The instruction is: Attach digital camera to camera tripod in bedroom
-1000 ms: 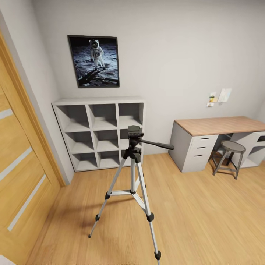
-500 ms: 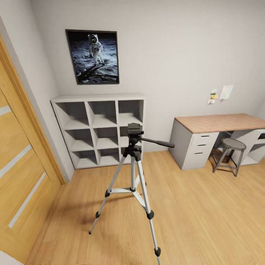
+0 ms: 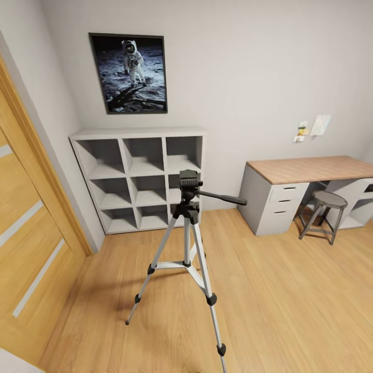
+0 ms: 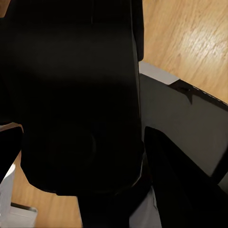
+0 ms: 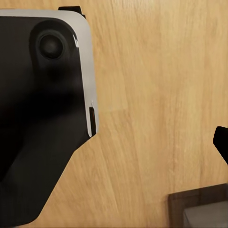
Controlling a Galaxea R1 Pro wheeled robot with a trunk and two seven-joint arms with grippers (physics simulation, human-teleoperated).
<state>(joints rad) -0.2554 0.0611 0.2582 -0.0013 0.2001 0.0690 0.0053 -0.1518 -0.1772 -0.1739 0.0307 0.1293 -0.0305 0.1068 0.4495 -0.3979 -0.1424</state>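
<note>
Your camera tripod point(image 3: 187, 243) stands upright on the light wood floor point(image 3: 290, 300) in the middle of the bedroom, legs spread, its black head bare and its pan handle pointing toward the worktop point(image 3: 311, 169) and stool point(image 3: 321, 213) at the right. Nothing is mounted on that head, so the attachment itself is still ahead of you.

Beyond the tripod the grey cube shelf point(image 3: 137, 178) sits against the pale wall under the astronaut poster point(image 3: 129, 72), and the wooden door point(image 3: 26, 228) runs along the left.

The left wrist view is mostly a large dark boxy shape close to the lens; you cannot tell whether that is the camera or part of the arm, nor whether either end effector is released or clenched. The right wrist view looks down on floor past dark housing.

By my judgement you have reached the room and found the tripod; closing in and mounting remain.
</note>
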